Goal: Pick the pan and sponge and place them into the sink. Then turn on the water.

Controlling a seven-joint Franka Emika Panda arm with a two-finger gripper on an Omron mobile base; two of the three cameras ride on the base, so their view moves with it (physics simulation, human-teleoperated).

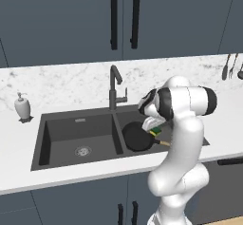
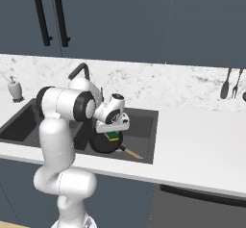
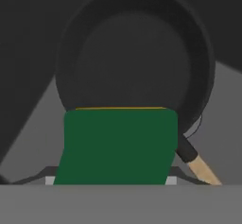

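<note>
From where I stand, the gripper hangs over the right basin of the sink, its fingers clamped on the sponge, green face turned to the hand camera with a thin yellow edge along the top. The sponge fills the gap between the fingers, so this is a hold, not an idle spread.

The pan already lies in that right basin, partly under the hand. In the hand view its round black body sits at twelve o'clock from the sponge, and its handle runs off toward five o'clock, pale wood at the end. In the left base view the handle points toward three o'clock, along the basin's front edge.

So the sponge is above the pan's rim, near the handle; I judge a plain release would drop it onto the pan, inside the sink. After that the faucet matters: it rises behind the divider, at roughly ten o'clock from the hand in the left base view, its lever on the side facing the arm.
</note>
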